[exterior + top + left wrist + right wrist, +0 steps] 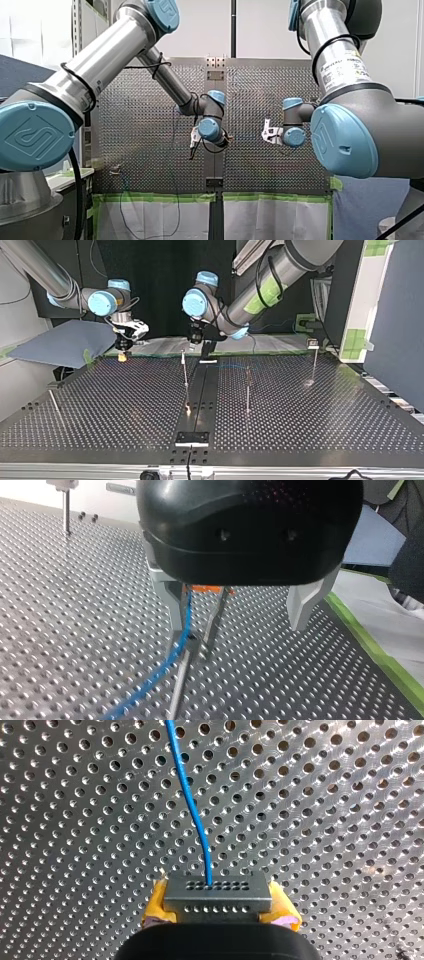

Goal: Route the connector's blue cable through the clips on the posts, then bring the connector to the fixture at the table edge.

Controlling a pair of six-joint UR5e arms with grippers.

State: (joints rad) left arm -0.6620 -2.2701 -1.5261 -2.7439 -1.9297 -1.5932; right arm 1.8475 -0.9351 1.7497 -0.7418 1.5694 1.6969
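In the right wrist view, a grey connector (217, 889) sits between yellow pads (156, 906), with my right gripper (219, 909) shut on it. Its blue cable (192, 800) runs away ahead over the perforated table. My left gripper (237, 629) stands open around a thin post (177, 690) with an orange-topped clip (204, 587). The blue cable (186, 612) runs down past the clip, close to one pale finger (170, 600). In the top view my right gripper (122, 347) hangs at the far left edge and my left gripper (196, 340) over the middle post (185, 372).
More posts stand on the table: one right of the middle (247, 385), one far right (314, 362), one leaning at the left (54, 402). A dark plate (191, 438) lies at the table's near edge. Green tape (380, 655) marks the table's border.
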